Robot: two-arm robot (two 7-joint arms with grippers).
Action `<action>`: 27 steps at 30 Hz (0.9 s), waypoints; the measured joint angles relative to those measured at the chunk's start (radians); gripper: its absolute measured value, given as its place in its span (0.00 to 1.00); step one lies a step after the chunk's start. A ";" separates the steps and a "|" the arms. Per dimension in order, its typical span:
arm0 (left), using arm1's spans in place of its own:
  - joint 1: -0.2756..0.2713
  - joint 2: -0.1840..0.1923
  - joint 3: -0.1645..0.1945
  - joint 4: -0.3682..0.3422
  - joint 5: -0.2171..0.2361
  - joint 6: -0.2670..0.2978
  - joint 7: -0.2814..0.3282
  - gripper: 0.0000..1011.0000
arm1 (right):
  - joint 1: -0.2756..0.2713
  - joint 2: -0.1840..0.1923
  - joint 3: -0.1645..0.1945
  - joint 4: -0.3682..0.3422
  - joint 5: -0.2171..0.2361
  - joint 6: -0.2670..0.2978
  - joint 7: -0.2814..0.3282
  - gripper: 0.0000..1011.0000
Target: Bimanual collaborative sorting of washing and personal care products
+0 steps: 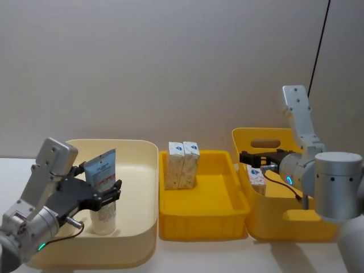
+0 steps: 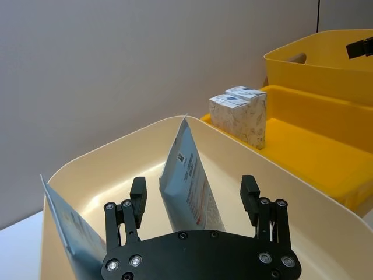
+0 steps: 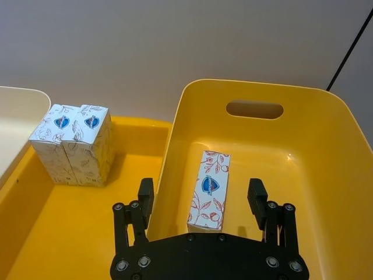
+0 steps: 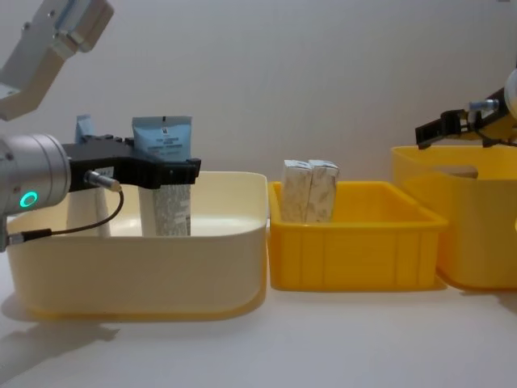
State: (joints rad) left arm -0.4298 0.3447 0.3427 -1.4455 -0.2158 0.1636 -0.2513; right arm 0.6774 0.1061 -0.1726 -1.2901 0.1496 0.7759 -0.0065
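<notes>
My left claw [image 2: 194, 184], wide, faces the pouch [image 2: 185, 154] at 9 o'clock, my right claw [image 3: 201, 185], wide, the carton [image 3: 211, 172] at 3; closing seems next.

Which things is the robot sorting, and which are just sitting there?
Sorting: tall pouch ahead of the open left hand; second pouch beside it; two cartons in the yellow tray; red-print carton under the open right hand.
Just there: cream bin; yellow tray; tall yellow bin; black cable.
</notes>
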 joint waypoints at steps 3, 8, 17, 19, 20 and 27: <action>-0.007 -0.004 0.002 0.007 0.005 -0.004 -0.004 0.99 | 0.000 0.000 0.000 0.000 0.000 0.000 0.000 0.99; -0.021 -0.013 0.010 0.023 0.017 -0.013 -0.010 0.99 | 0.000 0.000 0.000 0.000 0.000 0.000 0.000 0.99; -0.035 -0.023 0.018 0.043 0.031 -0.023 -0.017 0.99 | 0.000 0.000 0.000 0.000 0.000 0.000 0.000 0.99; -0.038 -0.024 0.019 0.046 0.033 -0.024 -0.019 0.97 | 0.000 0.000 0.000 0.000 0.000 0.000 0.000 0.99; -0.039 -0.025 0.020 0.048 0.034 -0.025 -0.020 0.93 | 0.000 0.000 0.000 0.000 0.000 0.000 0.000 0.99; -0.044 -0.028 0.022 0.054 0.038 -0.028 -0.021 0.75 | 0.000 0.000 0.000 0.000 0.000 0.000 0.000 0.99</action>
State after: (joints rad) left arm -0.4735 0.3169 0.3650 -1.3914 -0.1774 0.1360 -0.2724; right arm 0.6774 0.1060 -0.1726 -1.2901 0.1496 0.7759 -0.0065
